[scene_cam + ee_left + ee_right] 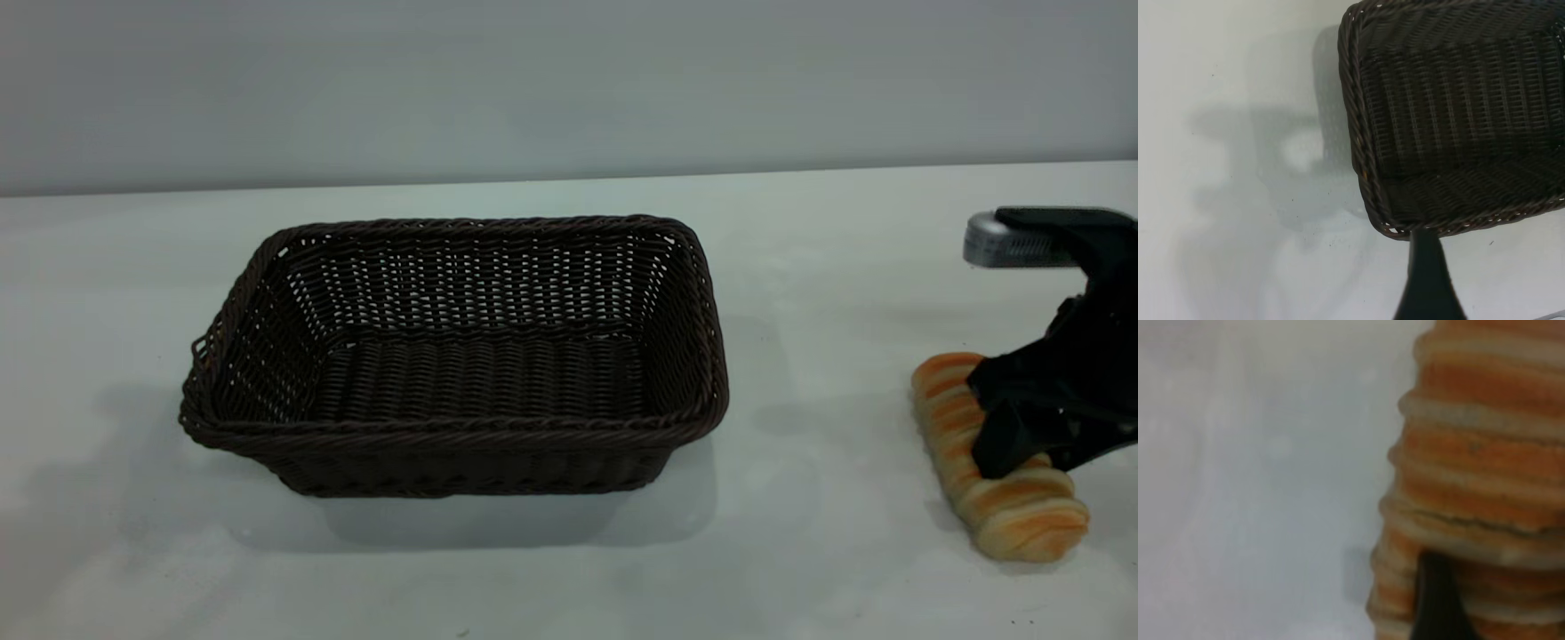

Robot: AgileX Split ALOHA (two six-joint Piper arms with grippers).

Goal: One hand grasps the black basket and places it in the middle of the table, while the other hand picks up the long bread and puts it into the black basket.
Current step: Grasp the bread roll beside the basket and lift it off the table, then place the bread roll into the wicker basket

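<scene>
The black basket point(462, 364) stands upright in the middle of the table point(800, 267); nothing lies in it. The left wrist view shows its corner and rim point(1358, 133). My left gripper point(1488, 257) hangs high above the level of that rim, apart from it, open and empty. One dark finger point(1426, 280) shows; the other is almost out of view. The long bread point(1022, 516) lies flat on the table at the far right. My right gripper point(1009, 431) is down over its middle, open, with the jaws astride the loaf. One finger point(1437, 600) lies against the bread point(1478, 453).
The white table stretches all round the basket, with bare surface between the basket and the bread point(818, 498). A grey wall stands behind the table's far edge. Shadows of the left arm fall on the table beside the basket point(1271, 167).
</scene>
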